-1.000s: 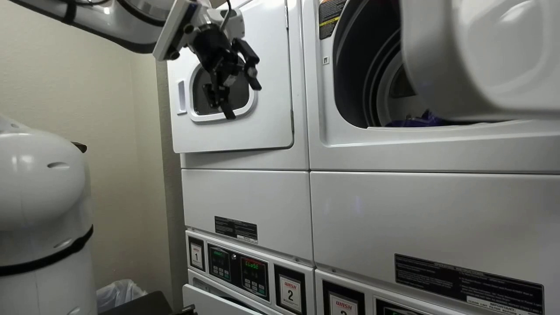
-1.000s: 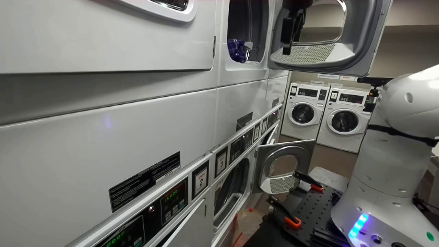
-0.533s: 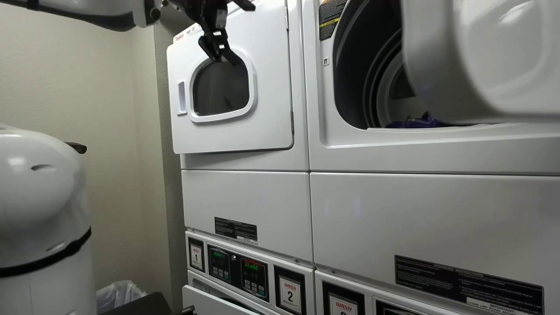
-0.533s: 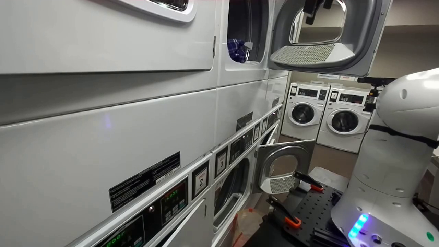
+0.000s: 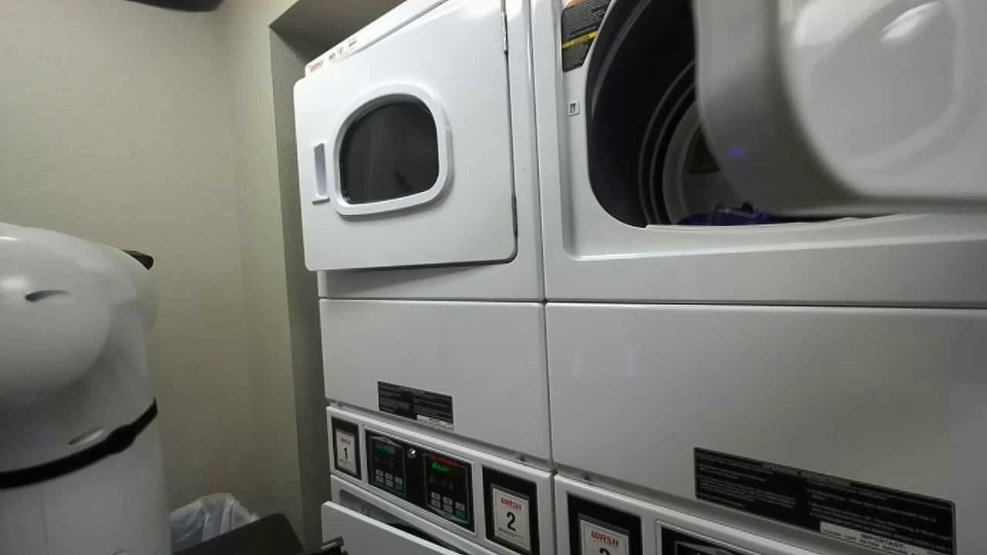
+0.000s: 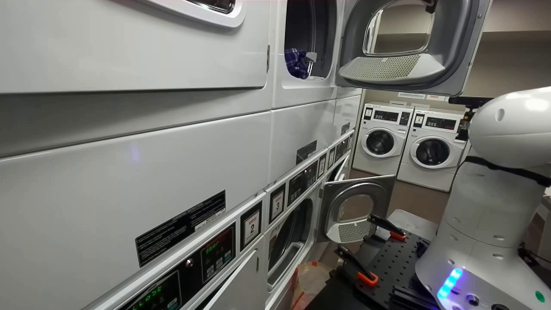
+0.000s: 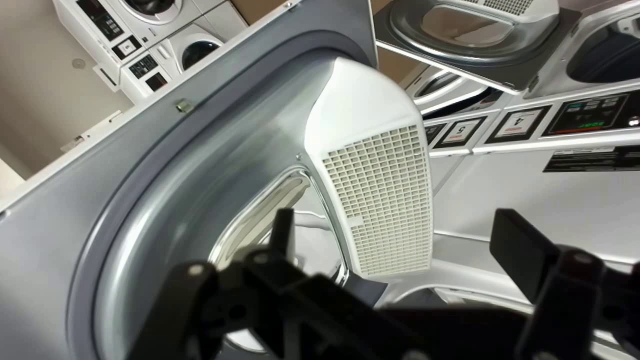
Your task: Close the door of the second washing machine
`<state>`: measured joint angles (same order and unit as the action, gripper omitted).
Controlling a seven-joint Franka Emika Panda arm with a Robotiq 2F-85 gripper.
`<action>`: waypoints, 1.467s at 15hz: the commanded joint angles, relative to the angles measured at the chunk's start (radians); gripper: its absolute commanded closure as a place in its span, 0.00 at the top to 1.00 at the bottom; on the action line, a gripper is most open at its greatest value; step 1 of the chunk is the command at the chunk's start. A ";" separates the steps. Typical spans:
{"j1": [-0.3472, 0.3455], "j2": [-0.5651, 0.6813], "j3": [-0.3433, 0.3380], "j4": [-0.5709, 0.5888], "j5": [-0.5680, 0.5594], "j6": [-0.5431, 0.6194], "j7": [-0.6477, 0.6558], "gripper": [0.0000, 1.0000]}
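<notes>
The door stands wide open. Its white outer side is at the upper right in an exterior view, partly out of frame. Its grey inner side with a window and white grille faces the arm in an exterior view, and fills the left of the wrist view. The second washing machine shows its dark drum opening with purple cloth inside; it also shows in an exterior view. My gripper is open and empty, before the door's inner side; contact is unclear. Only a dark tip shows at an exterior view's top edge.
A smaller-looking unit with a closed door stands beside the machine. Below, a grey-backed door hangs open and a white door is ajar. Clamps sit on the black platform by the robot base.
My gripper has moved up, out of an exterior view and nearly out at the top of the other, shifting right across the door there. The door's edge sits very slightly further left.
</notes>
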<state>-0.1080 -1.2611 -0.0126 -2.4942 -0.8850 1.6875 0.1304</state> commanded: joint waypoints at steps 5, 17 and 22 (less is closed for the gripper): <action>0.035 0.015 -0.018 0.014 -0.025 -0.014 0.024 1.00; 0.037 -0.028 -0.141 0.124 -0.047 -0.027 -0.054 1.00; 0.038 -0.024 -0.216 0.193 -0.094 -0.027 -0.097 1.00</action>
<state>-0.0714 -1.2995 -0.2002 -2.3529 -0.9557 1.6807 0.0773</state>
